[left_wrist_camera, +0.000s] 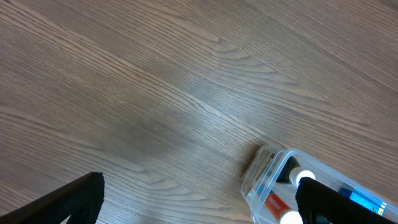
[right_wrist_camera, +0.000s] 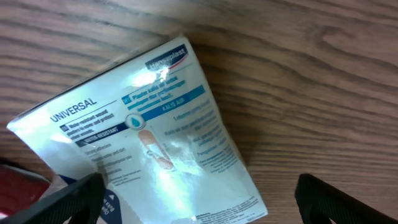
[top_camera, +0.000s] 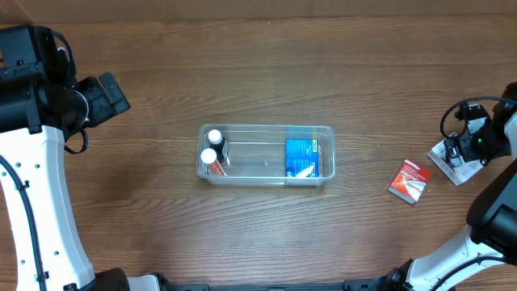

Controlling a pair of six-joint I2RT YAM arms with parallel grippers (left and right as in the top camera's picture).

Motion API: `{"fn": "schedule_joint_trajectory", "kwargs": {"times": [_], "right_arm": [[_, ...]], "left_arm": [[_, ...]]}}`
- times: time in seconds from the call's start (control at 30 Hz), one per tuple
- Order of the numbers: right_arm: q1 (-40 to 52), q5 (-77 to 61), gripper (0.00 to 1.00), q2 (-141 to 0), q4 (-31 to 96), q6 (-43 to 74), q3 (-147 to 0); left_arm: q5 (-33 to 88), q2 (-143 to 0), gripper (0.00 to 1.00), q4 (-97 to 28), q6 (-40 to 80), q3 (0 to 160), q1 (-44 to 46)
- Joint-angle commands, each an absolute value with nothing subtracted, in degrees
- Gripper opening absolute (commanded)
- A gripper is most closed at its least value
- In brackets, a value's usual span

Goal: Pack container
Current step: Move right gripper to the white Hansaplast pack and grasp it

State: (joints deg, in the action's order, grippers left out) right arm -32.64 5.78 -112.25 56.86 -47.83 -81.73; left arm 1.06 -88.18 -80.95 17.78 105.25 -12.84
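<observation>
The right pincer (right_wrist_camera: 199, 208), wide and empty, hovers over the white plaster packet (right_wrist_camera: 155, 137); next it likely must drop, pinch it and carry it to the tub (top_camera: 258, 153).

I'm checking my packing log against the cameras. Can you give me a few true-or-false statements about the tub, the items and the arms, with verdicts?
1. Two white-capped bottles stand in the tub, at the end nearer the left arm. True.
2. The red packet lies inside the tub. False: it lies on the table, between the tub and the right arm.
3. A blue packet is in the tub. True.
4. The left pincer grips a bottle. False: it is open and empty, over bare wood beside the tub.
5. The right pincer is open above a white packet. True.
</observation>
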Motion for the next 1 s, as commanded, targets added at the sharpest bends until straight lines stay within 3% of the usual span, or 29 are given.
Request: {"fn": "schedule_joint_trajectory", "kwargs": {"times": [0.0,0.4,0.63,0.9,0.97], "right_arm": [[-32.73,1.5,1.0,-113.08,57.78,-49.56,-81.36],[-32.75,-1.19,1.0,-113.08,62.04,-51.46,-81.32],[-32.75,-1.15,1.0,-113.12,56.51,-51.42,-73.58],[-32.75,-4.21,1.0,-113.06,52.51,-41.71,-73.3],[-32.75,-4.21,0.94,-113.06,51.86,-41.71,-73.3]], "left_arm": [[0.51,-88.01,1.0,-80.55,16.93,104.99,-12.95],[0.47,-88.01,1.0,-80.55,16.91,104.99,-12.95],[0.49,-88.01,1.0,-80.47,16.95,104.99,-12.95],[1.39,-88.01,1.0,-80.4,17.17,104.99,-12.95],[1.39,-88.01,1.0,-80.4,17.17,104.99,-12.95]]}}
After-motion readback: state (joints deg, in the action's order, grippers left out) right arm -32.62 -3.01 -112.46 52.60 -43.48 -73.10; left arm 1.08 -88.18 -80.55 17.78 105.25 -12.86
